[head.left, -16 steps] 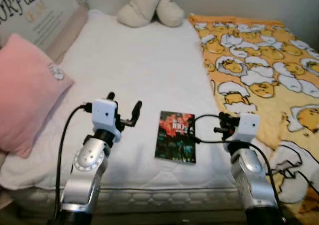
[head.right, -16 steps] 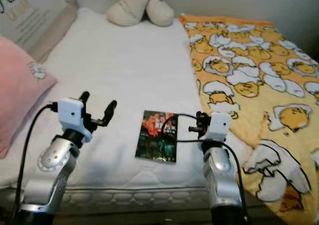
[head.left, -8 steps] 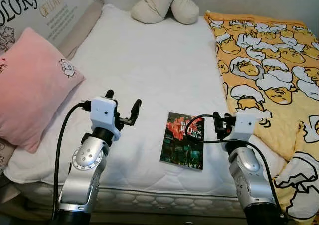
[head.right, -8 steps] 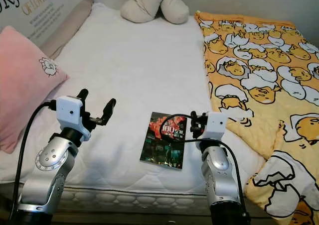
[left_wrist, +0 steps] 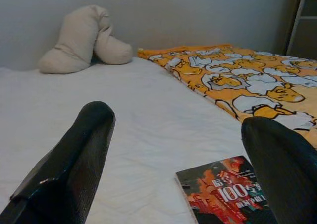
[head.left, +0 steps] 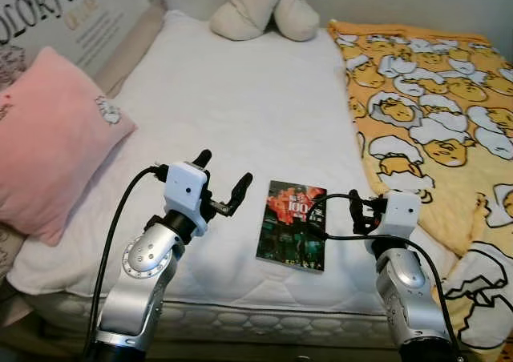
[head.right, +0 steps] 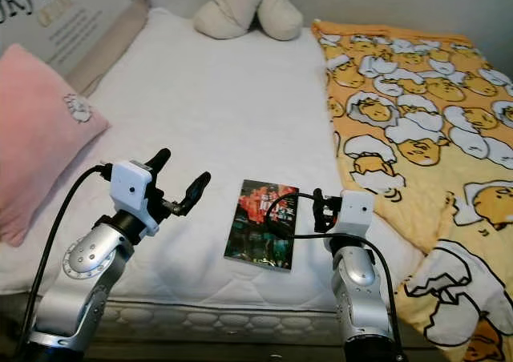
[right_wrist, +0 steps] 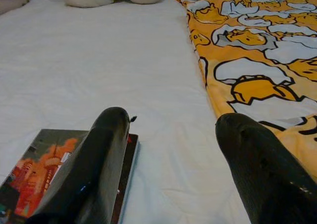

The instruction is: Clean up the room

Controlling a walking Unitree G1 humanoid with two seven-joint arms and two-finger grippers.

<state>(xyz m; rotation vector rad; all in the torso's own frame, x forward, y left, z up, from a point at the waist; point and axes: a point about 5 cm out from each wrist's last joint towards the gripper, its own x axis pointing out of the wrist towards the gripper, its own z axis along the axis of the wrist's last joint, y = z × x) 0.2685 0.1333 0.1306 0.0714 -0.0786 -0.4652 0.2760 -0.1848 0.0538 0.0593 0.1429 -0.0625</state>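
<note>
Book [head.left: 292,235] lies between spread-fingered left gripper [head.left: 222,183] and right gripper [head.left: 358,211], ungrasped.

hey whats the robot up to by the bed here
The robot stands at the foot of a bed with both arms raised over the white mattress. A book lies flat on the mattress between its two hands. The left hand is open beside the book, and the right hand is open at the book's other edge. Neither holds anything yet. A pink pillow, a beige plush toy and a yellow patterned blanket also lie on the bed.
</note>
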